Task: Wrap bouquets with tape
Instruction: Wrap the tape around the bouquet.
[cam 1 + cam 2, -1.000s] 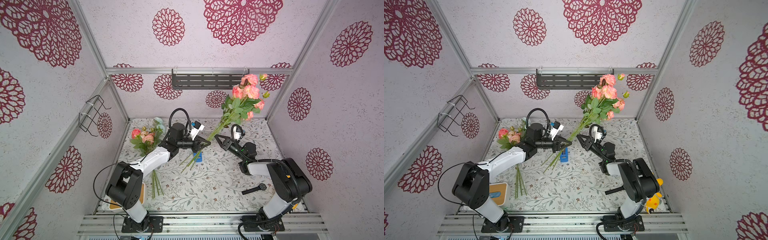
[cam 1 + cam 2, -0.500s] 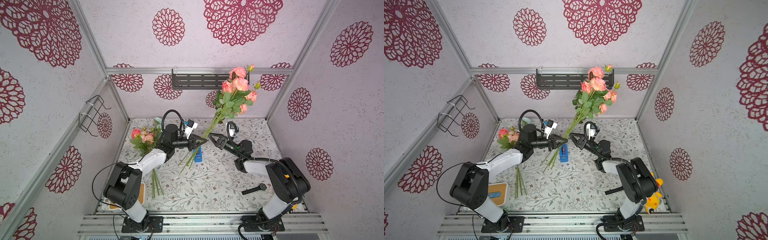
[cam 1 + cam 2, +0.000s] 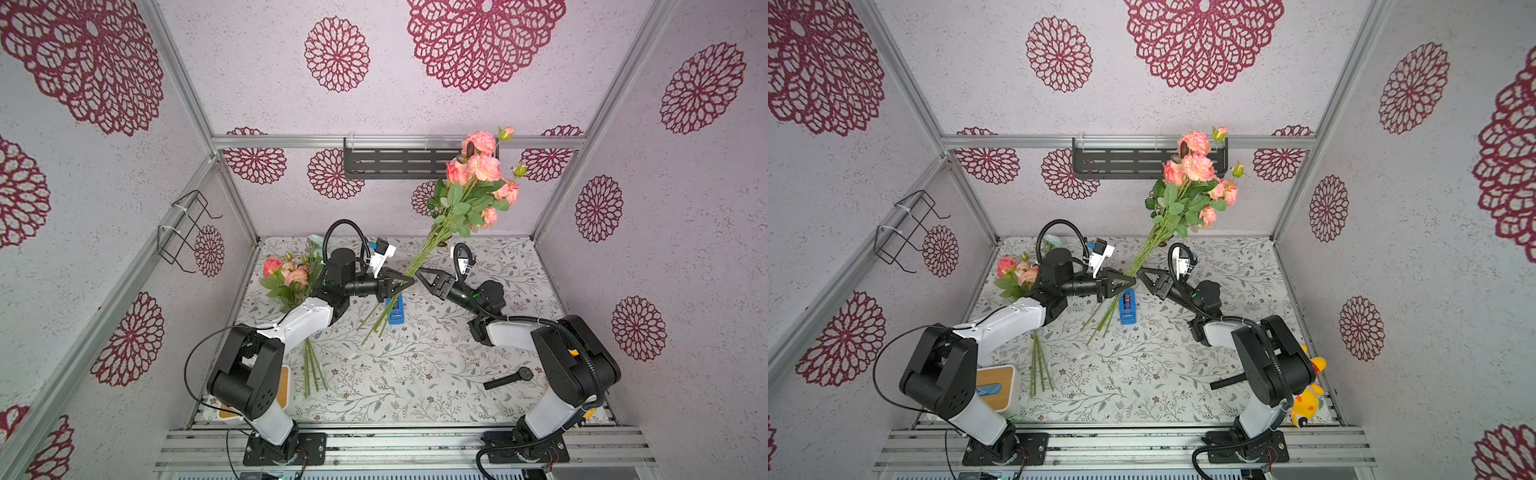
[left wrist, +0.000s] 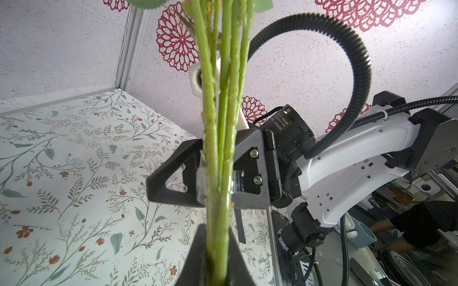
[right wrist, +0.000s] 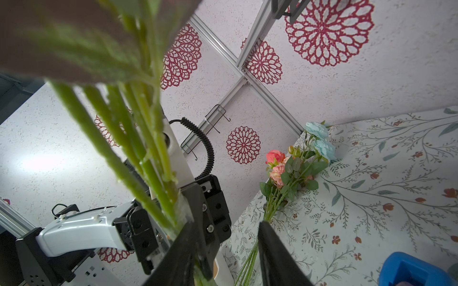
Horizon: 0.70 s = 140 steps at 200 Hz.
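Above the middle of the table (image 3: 415, 374), toward its back edge, the left gripper (image 3: 405, 281) is clamped on the stems of one bouquet (image 3: 457, 203) and holds it clear of the surface. The stems' long axis is tilted: cut ends point down toward the front left, and blooms rise toward the back right corner. The right gripper (image 3: 420, 273) faces the left one, with its tips just beside the stems at grip height. Its jaws stand partly apart and hold nothing. The tape dispenser (image 3: 395, 309) stands on the table below the clamped point, long axis front to back. By judgement, the free right arm is the one to reach down for it. The second bouquet (image 3: 291, 278) lies along the left edge, near the back corner.
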### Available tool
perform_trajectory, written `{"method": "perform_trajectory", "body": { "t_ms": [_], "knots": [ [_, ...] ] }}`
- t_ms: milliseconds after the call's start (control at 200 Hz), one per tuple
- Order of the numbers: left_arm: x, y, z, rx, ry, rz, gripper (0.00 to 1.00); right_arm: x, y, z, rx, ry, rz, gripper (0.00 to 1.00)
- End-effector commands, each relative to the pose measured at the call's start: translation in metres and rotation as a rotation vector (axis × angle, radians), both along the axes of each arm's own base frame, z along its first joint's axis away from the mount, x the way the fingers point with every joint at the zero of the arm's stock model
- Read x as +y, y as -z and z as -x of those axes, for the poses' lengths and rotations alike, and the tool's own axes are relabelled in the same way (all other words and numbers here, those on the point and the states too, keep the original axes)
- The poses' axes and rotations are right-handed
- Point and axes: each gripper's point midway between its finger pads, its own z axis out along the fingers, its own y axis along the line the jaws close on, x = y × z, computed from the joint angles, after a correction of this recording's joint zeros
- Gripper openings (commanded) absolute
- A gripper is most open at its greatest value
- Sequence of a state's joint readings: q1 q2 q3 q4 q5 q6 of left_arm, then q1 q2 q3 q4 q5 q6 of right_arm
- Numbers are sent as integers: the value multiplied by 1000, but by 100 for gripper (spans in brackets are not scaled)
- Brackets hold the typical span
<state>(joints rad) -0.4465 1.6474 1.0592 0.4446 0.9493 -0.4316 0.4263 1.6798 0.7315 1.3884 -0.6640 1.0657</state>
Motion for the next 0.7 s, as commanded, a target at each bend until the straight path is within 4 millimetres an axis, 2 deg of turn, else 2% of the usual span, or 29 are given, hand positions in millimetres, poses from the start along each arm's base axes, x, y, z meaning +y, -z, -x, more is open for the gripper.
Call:
{"method": "perform_trajectory", "body": {
  "t_ms": [0,175,370,695],
  "knots": [
    [3,-27,2,-109,3,45,0,-6,-24,13,-81,-16,-30,45],
    [3,-29,-2,-106,-2,55,0,-9,-23,16,-76,-13,-18,46],
    [3,-27,-2,-103,-1,46,0,-15,-32,14,-98,10,-20,46],
    [1,-27,-3,-97,1,47,0,-5,-42,13,-123,-30,-29,46]
  ]
}}
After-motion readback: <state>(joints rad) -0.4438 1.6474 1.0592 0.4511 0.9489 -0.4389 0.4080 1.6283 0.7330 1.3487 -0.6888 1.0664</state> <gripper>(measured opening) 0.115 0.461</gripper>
